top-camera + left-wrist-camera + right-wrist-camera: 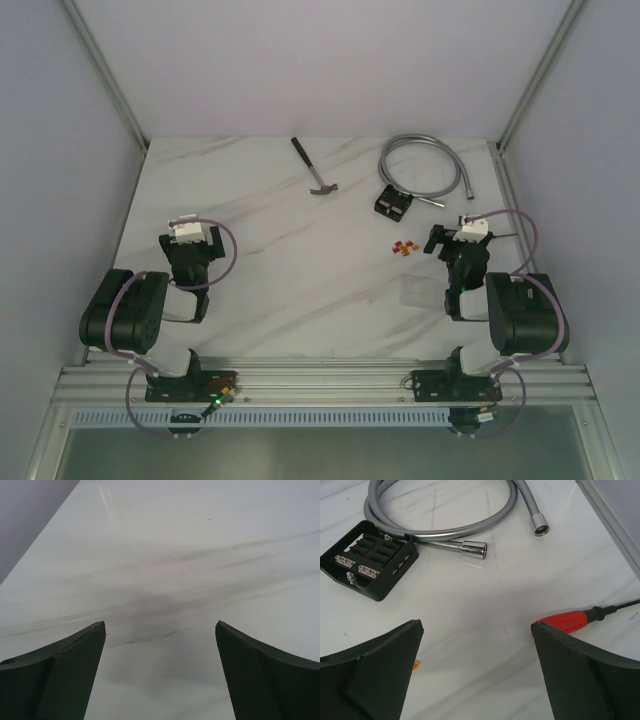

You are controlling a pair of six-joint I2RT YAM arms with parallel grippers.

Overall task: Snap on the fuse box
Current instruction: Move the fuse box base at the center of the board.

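The fuse box (393,203) is a small black square box lying uncovered on the white table at the back right. In the right wrist view the fuse box (370,560) shows its slotted inside with tiny red fuses. It lies ahead and to the left of my right gripper (477,625), which is open with nothing between its fingers. From above, the right gripper (455,238) sits to the right of and nearer than the box, apart from it. My left gripper (190,232) hovers over the left side of the table. In its wrist view the left gripper (160,625) is open over bare tabletop.
A grey metal hose (420,165) loops behind the box. A hammer (315,168) lies at the back centre. Loose red-yellow fuses (402,247) and a faint clear square cover (418,292) lie near the right arm. A red-handled tool (565,620) rests by the right finger.
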